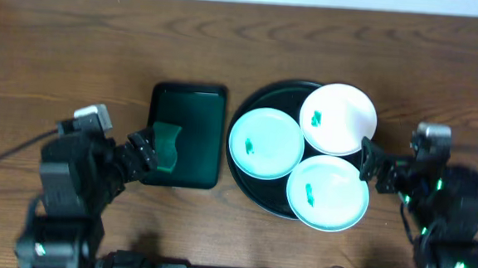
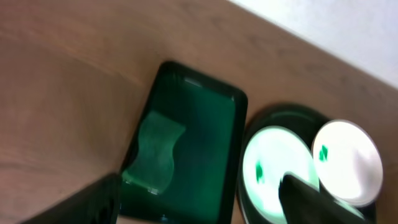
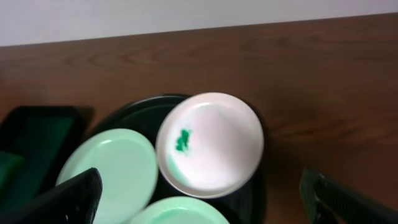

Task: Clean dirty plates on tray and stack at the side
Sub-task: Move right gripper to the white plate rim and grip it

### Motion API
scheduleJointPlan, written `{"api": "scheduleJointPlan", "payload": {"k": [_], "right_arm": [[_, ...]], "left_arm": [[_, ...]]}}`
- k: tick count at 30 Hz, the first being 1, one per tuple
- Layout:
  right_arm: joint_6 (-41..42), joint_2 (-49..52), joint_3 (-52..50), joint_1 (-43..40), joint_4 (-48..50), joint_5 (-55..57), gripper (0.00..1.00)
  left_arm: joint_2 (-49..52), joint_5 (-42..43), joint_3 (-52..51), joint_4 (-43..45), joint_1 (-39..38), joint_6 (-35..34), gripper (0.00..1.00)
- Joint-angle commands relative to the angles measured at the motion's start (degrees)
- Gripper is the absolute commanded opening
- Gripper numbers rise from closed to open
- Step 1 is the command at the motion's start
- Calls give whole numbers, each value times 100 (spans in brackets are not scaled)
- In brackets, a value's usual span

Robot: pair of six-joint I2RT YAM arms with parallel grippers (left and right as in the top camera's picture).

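Note:
Three plates lie on the round black tray (image 1: 256, 192), each with a small green smear: a left plate (image 1: 266, 143), a whiter far plate (image 1: 338, 118) and a near plate (image 1: 328, 193). My left gripper (image 1: 146, 155) is open beside the green sponge (image 1: 167, 146), which lies between its spread fingers in the left wrist view, sponge (image 2: 153, 152). My right gripper (image 1: 370, 163) is open at the tray's right edge. In the right wrist view its fingers (image 3: 62, 202) straddle the near plate (image 3: 180, 214), below the white plate (image 3: 211, 146).
The sponge lies on a rectangular dark green tray (image 1: 198, 115) left of the black tray. Bare wooden table stretches to the far side and to both outer sides. A white wall edge runs along the back.

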Motion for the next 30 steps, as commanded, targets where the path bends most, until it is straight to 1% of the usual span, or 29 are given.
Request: {"api": "scheduleJointPlan", "payload": {"k": [1,3,5,9,11,12,13,14,15,16,17,18,19,20,22,23,24,28,30], "right_arm": [[0,997,1176,70,-1001,-415,99],[9,1668,1856,70,-1810,-437,99],[9,2076,2186,70,-2210,-455,99],[11,2684,2317,70,-2280,-841,99],[9,3012,2306,70,-2271,-1235,99],[9,3093,2304,70,-2260,-1362,91],[9,3174,2304,70,-2256,-1453,81],[13,3294,2304,70,-2269,-1482,48],[37,3368,2302,83,-2306,-1482,31],[76,3460,2286,129,-2361,-1480,22],[74,3515,2275,177,-2382,-1478,18],[74,3565,2256,240,-2387,-1475,17],[76,3617,2234,304,-2378,-1473,17],[96,3705,2205,407,-2347,-1447,18],[321,3886,2203,535,-2345,-1187,29],[415,3998,2203,616,-2343,-1036,36],[444,4059,2203,660,-2341,-977,38],[444,4422,2203,901,-2186,-874,40],[468,4653,2203,1051,-2020,-872,40]], "left_arm": [[1086,96,1272,-1019,-20,503,81],[1615,94,1727,-1615,-20,540,82],[1993,98,1882,-1893,-20,538,82],[2579,101,1882,-2243,-20,518,82],[2986,98,1880,-2629,-20,520,80],[3093,98,1871,-2693,-20,520,71],[3182,98,1860,-2726,-20,520,57],[3329,98,1829,-2739,-20,520,38],[3386,96,1792,-2730,-20,520,31],[3447,92,1716,-2704,-20,525,15],[3451,92,1663,-2667,-20,522,12],[3451,92,1585,-2592,-20,522,9],[3447,94,1523,-2531,-20,520,8],[3447,94,1405,-2409,-20,520,8],[3449,94,1198,-2208,-20,520,8],[3449,94,1097,-2111,-20,520,8],[3449,94,1027,-2031,-20,520,9],[3449,98,647,-1598,-20,518,17],[3449,98,472,-1408,-20,516,17]]}}
